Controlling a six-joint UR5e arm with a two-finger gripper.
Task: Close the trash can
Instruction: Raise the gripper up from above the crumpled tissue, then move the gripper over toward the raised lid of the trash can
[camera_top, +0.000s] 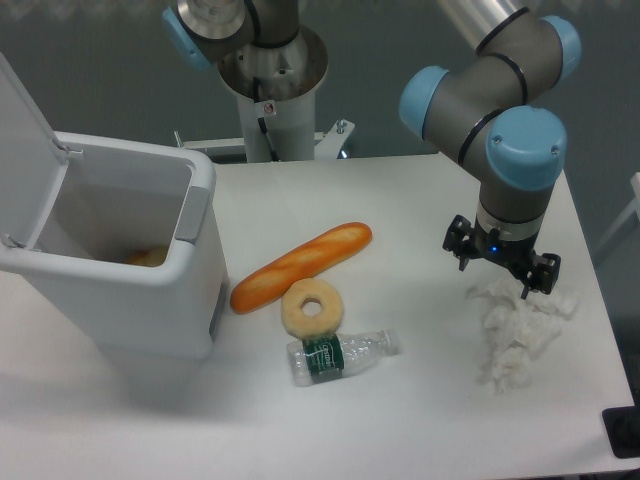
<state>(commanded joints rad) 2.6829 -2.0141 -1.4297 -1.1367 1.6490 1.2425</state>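
Trash can (120, 270) sits wide open at the near left end of the table (420, 420), its flat white lid (25, 150) swung up and leaning back past vertical on the left side, which is why the bin's mouth gapes toward the camera and why something orange-yellow shows down inside, though it is too dim in there to name it. The grey latch (195, 213) rides on the bin's right-hand lip, facing the clutter. Just right of the bin, a toy baguette (300, 266) lies on a slant, a ring doughnut (312, 307) tucked against its lower edge and a small plastic bottle (340, 356) on its side just nearer than that. Well to the right of the bin, the gripper (500, 265) hangs pointing straight down over a crumpled white tissue (520, 330), fingers spread and gripping nothing, as far as this angle lets me judge. So the arm (490, 110) is parked far from its job: it stands on the opposite side of the table from the lid. My read is that nothing of the closing has begun; the arm would need to cross above the food, get behind or above that lid and push it forward and down. A clipped baguette or bottle on the way over looks like the main risk.
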